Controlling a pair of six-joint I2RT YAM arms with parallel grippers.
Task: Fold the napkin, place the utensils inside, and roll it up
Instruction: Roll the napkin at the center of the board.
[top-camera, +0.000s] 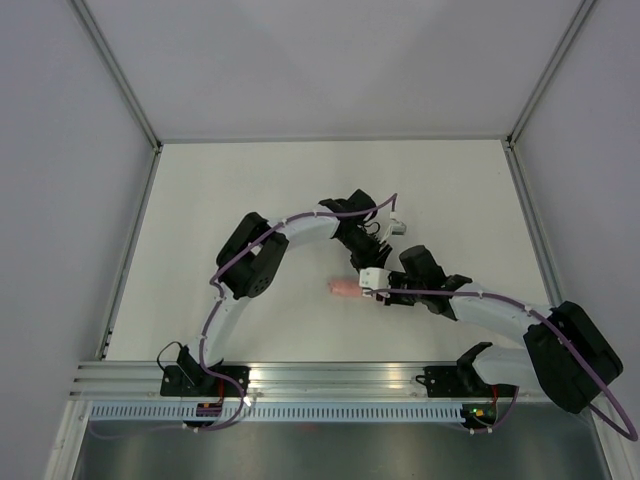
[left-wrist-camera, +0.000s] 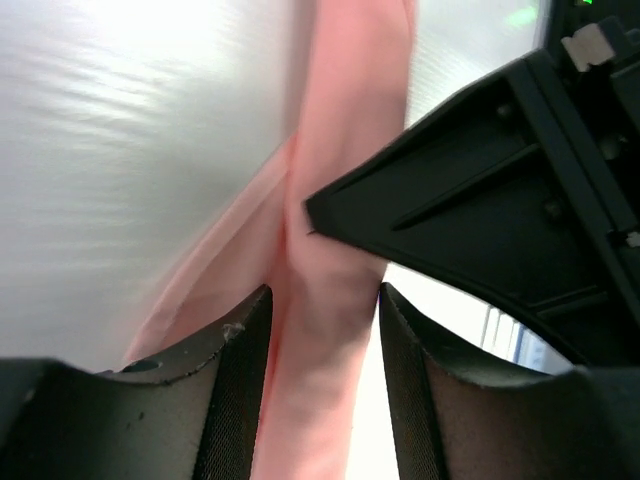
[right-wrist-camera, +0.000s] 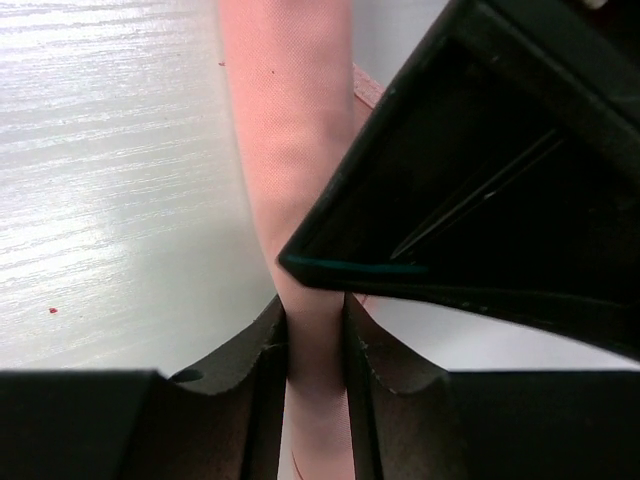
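The napkin (top-camera: 345, 288) lies on the white table as a slim pale pink roll, its right end under both grippers. In the left wrist view the napkin (left-wrist-camera: 325, 280) runs between the jaws of my left gripper (left-wrist-camera: 322, 330). They are open, with a bright gap beside the right finger (left-wrist-camera: 405, 400). My right gripper (right-wrist-camera: 315, 330) is shut on the napkin (right-wrist-camera: 290, 130), both pads pressing its sides. From above, the left gripper (top-camera: 366, 272) and right gripper (top-camera: 382, 294) almost touch. The utensils are hidden.
Each wrist view is partly blocked by the other gripper's black body (left-wrist-camera: 500, 200) (right-wrist-camera: 500, 180). The white table (top-camera: 250, 200) is walled at the left, back and right. An aluminium rail (top-camera: 330, 375) carrying the arm bases runs along its near edge.
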